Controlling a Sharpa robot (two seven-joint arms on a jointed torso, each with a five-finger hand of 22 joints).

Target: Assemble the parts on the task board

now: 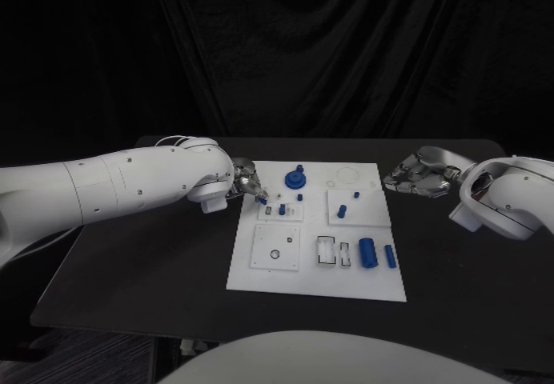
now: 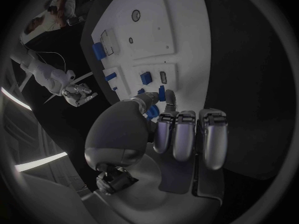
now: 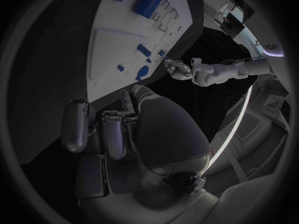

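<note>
In the head view, the task board [image 1: 318, 276] is lying in the middle of the table [image 1: 138, 272], and I am placing everything against it. The left hand [image 1: 247, 185] is hovering at the board's left edge, beside a small blue peg [image 1: 282, 210] standing in a plate there. The right hand [image 1: 418, 177] is waiting just off the board's right edge with its fingers curled in on nothing. A large blue cylinder [image 1: 367, 252] is lying near the board's near right corner, and a blue gear-like part [image 1: 295, 178] is sitting toward its far edge.

In the left wrist view, the left hand [image 2: 168, 129] is curling over the board's edge; something blue is showing between thumb and fingers, but I cannot tell whether it is being held.

In the right wrist view, the right hand [image 3: 118, 129] is looking curled, with nothing in it, beside the board.

The parts look like small rigid plastic: light, stiff, smooth enough to slip. The pegs are probably best pinched across their round sides, near the top.
</note>
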